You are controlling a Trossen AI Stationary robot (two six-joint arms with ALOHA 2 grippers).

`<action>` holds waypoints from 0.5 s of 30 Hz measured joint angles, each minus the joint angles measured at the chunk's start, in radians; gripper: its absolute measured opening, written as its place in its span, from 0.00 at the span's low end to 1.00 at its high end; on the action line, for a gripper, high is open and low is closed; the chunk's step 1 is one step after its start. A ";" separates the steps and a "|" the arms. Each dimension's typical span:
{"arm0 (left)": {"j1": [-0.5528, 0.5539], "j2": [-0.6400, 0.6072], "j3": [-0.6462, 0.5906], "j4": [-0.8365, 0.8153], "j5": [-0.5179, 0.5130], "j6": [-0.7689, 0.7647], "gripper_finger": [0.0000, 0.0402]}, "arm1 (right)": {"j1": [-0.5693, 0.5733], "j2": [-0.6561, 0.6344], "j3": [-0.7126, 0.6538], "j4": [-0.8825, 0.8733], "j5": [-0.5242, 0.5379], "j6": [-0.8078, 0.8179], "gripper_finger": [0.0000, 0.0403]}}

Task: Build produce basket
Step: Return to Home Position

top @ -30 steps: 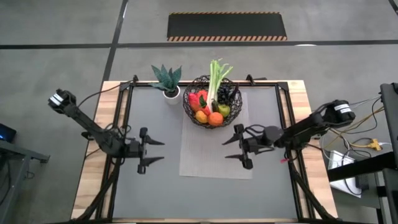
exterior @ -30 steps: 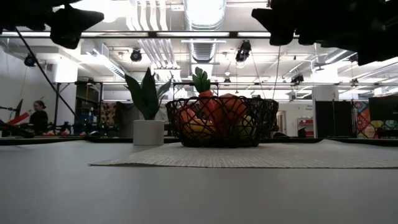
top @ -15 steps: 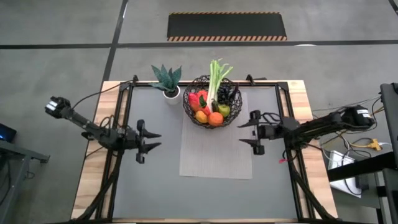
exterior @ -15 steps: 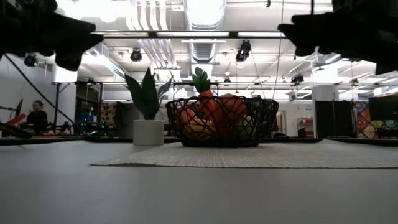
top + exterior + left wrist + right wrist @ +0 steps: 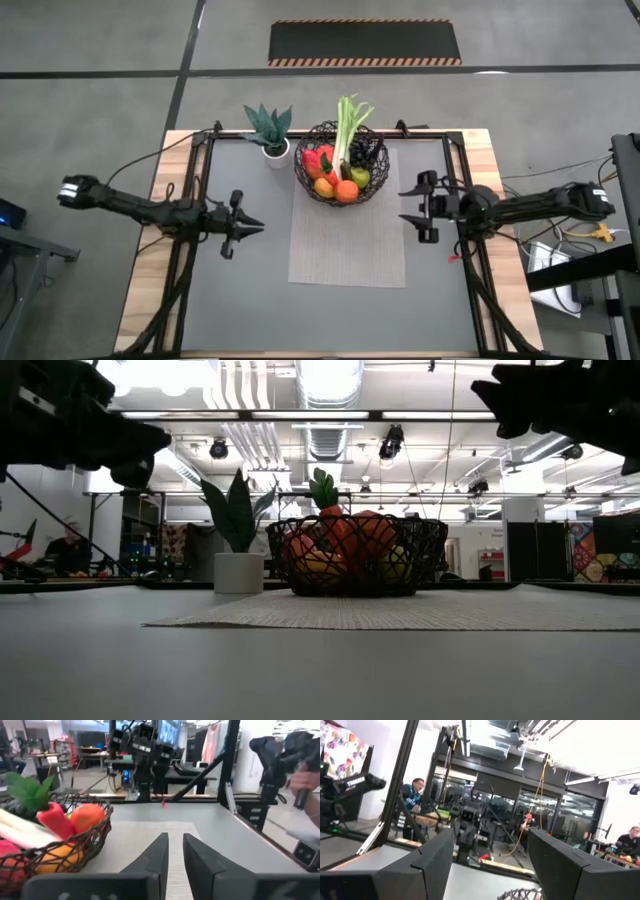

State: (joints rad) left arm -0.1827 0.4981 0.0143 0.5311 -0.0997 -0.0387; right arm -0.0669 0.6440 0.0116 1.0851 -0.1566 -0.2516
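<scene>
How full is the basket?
Full. The basket is heaped with produce, an orange at the front, and the leek sticks out past its rim.

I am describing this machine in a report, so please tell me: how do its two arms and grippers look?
The left arm and right arm are slim, jointed and near-black, each with a pale patch on one outer joint and thin dark cables beside it. The left gripper and right gripper match: dark, each with two flat, blade-like fingers.
</scene>
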 joint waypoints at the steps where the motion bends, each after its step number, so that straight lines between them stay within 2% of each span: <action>1: 0.005 -0.005 0.000 -0.012 0.002 -0.001 0.09 | 0.000 -0.014 0.000 -0.008 0.000 0.000 0.59; 8: 0.007 -0.106 0.000 -0.122 0.023 0.001 0.07 | -0.002 -0.119 0.000 -0.054 0.001 -0.021 0.59; 15: 0.007 -0.224 -0.005 -0.131 0.023 0.044 0.07 | -0.019 -0.182 -0.001 -0.112 0.009 -0.051 0.59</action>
State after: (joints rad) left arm -0.1761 0.2745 0.0093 0.3998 -0.0769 0.0050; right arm -0.0861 0.4616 0.0109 0.9736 -0.1474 -0.3025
